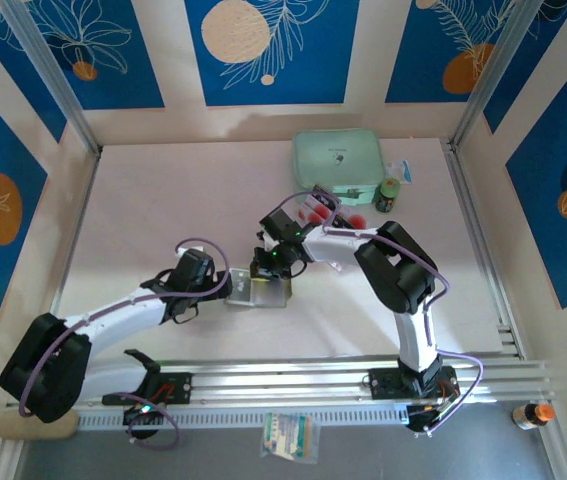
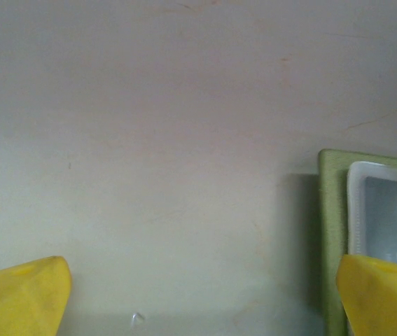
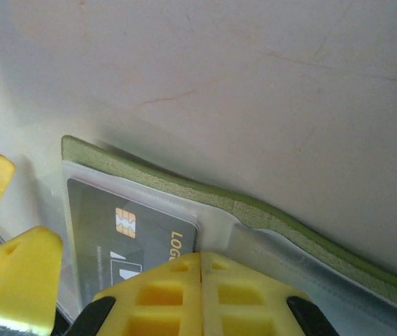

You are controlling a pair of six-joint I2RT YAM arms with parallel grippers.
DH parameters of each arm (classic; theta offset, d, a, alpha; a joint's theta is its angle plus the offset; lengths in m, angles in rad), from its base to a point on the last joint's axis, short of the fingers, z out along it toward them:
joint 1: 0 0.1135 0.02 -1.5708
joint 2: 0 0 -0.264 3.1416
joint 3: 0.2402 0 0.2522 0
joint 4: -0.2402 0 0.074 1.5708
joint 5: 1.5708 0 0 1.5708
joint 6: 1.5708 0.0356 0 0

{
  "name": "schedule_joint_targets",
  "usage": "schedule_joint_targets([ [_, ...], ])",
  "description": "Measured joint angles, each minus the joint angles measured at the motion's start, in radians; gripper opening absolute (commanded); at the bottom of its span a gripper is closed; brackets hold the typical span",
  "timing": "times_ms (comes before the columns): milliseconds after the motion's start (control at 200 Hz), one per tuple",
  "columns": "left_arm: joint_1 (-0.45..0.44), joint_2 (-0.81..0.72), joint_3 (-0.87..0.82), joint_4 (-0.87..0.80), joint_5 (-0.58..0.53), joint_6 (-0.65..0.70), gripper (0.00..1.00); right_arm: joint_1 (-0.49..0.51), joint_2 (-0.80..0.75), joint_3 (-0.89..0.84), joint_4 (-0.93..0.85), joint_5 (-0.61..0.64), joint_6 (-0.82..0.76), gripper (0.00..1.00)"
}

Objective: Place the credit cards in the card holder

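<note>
The olive-green card holder [image 1: 266, 293] lies open on the table, its clear inner sleeves facing up. A black credit card [image 3: 131, 234] with a gold chip sits inside one clear pocket. My right gripper [image 3: 199, 269] is shut, fingertips pressed together, resting on the sleeve beside that card. My left gripper [image 2: 202, 283] stands wide open just left of the holder [image 2: 331, 245], its right fingertip over the holder's edge, nothing between the fingers. Red round items in a clear pack lie behind the right arm, near the mint-green case.
A mint-green case [image 1: 338, 158] sits at the back right, with a small green bottle [image 1: 389, 194] beside it. An aluminium rail [image 1: 363, 375] runs along the near edge. Wall frames border both sides of the table.
</note>
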Motion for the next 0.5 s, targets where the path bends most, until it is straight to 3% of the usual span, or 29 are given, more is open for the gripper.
schedule_joint_targets([
  [500,0.000,0.000,0.056,-0.018,0.036,0.001,0.97,0.001,0.006,0.011,0.005,-0.004,0.015,0.06],
])
